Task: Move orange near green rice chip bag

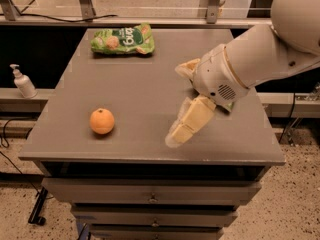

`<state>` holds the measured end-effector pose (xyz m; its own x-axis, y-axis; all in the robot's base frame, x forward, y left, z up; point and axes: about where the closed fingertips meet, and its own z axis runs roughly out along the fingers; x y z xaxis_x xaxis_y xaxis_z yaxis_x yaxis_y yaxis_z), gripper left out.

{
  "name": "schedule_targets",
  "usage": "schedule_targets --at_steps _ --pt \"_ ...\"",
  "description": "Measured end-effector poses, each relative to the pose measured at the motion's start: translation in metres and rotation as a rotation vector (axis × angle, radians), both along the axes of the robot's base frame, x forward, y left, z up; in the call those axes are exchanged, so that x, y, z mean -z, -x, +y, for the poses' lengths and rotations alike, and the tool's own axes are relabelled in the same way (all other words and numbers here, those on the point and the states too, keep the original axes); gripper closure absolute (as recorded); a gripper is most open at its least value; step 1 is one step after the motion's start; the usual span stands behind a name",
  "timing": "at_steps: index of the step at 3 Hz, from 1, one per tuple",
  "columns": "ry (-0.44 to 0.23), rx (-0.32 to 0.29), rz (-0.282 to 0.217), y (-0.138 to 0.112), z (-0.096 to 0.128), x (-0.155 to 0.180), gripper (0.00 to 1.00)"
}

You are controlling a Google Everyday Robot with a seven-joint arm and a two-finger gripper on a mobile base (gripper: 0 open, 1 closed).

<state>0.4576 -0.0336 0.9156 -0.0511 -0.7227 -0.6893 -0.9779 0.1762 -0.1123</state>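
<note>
The orange sits on the grey table at the front left. The green rice chip bag lies flat at the back of the table, left of centre, well apart from the orange. My gripper hovers over the front middle of the table, to the right of the orange and not touching it. It is open and empty, with one cream finger pointing down towards the front edge and the other higher up.
The white arm reaches in from the right and covers most of a darker green bag; only a sliver shows. A soap dispenser stands on a ledge left of the table. Drawers are below the front edge.
</note>
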Motion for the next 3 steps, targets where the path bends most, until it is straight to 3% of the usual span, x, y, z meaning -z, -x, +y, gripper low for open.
schedule_targets --at_steps 1,2,3 --pt "-0.071 -0.072 0.073 0.001 0.035 0.022 0.0" --pt "-0.154 -0.115 0.094 0.007 0.075 0.037 0.0" --pt "-0.226 -0.115 0.056 0.007 0.111 0.042 0.0"
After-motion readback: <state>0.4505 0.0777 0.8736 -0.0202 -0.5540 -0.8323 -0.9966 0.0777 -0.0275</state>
